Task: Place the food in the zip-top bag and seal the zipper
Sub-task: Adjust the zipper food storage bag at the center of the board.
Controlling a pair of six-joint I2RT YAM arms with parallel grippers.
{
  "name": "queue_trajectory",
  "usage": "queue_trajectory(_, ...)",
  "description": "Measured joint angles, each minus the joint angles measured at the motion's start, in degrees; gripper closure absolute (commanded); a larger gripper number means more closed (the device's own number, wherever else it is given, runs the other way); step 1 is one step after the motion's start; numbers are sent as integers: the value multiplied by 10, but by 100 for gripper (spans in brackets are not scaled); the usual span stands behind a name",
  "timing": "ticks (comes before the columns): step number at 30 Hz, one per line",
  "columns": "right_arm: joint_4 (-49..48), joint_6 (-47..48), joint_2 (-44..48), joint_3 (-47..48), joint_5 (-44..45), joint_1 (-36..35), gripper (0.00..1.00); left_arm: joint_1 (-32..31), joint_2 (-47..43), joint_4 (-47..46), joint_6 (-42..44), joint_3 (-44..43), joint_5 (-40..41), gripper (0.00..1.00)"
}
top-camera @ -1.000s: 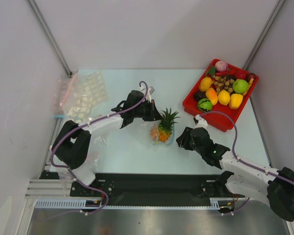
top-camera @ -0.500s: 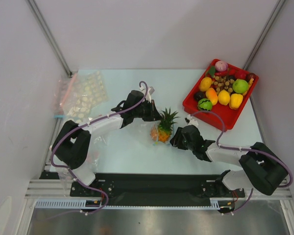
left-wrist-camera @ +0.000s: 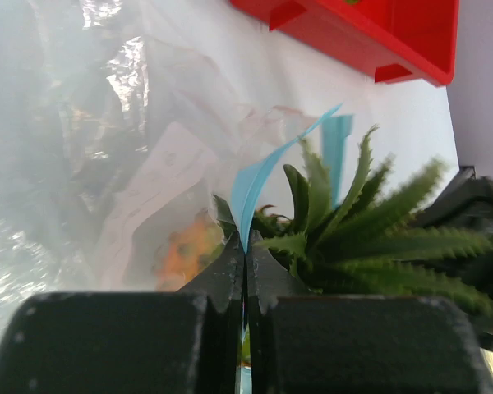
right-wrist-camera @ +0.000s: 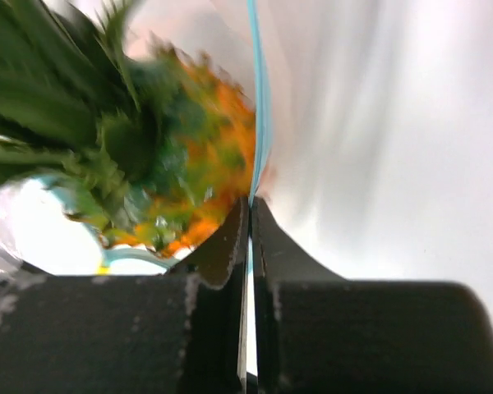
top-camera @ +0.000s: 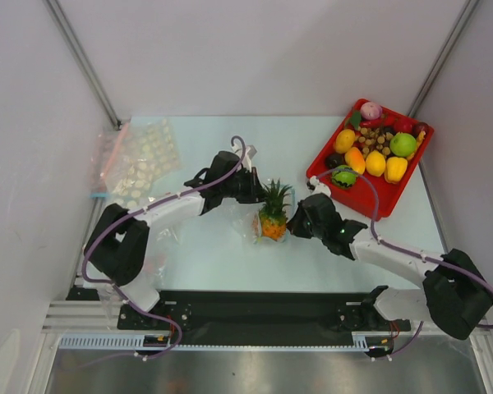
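Observation:
The orange pineapple (top-camera: 272,215) with green leaves stands inside the clear zip-top bag (top-camera: 255,223) at mid-table. My left gripper (top-camera: 253,187) is shut on the light-blue zipper strip (left-wrist-camera: 259,176) at the bag's far-left side; the leaves (left-wrist-camera: 353,238) rise just right of its fingers. My right gripper (top-camera: 292,226) is shut on the same zipper strip (right-wrist-camera: 260,107) at the bag's right side, with the pineapple (right-wrist-camera: 189,164) close on its left. The green round fruit (top-camera: 343,176), yellow pieces (top-camera: 376,163) and a dark piece (top-camera: 334,161) lie in the red tray (top-camera: 363,202).
The red tray also shows at the top of the left wrist view (left-wrist-camera: 370,37). Clear bags with pink strips (top-camera: 135,160) lie at the far left by the wall. Side walls enclose the table.
My right arm has swung left from beside the tray to the bag and closed on the zipper strip. The pineapple now stands more upright. The left gripper has kept its hold.

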State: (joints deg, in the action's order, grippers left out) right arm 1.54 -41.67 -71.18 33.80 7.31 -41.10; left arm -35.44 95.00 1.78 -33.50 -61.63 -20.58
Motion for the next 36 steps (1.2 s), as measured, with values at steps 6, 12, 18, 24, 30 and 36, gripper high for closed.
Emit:
queue_trajectory(6, 142, 39, 42, 132, 4, 6, 100, -4, -64, 37, 1, -1, 27, 100)
queue_trajectory(12, 214, 58, 83, 220, -2, 21, 100, -23, -134, 87, 1, -34, 39, 100)
queue_trajectory(18, 265, 75, 85, 287, -33, 99, 100, -26, -204, 157, 11, -70, 75, 100)
queue_trajectory(24, 281, 81, 78, 311, -43, 116, 100, -34, -238, 231, 28, -122, 136, 100)
queue_trajectory(30, 276, 83, 29, 313, -57, 6, 100, -69, -205, 280, 41, -159, 166, 100)
queue_trajectory(36, 262, 95, 26, 313, -71, 27, 95, -73, -220, 326, 53, -167, 248, 99)
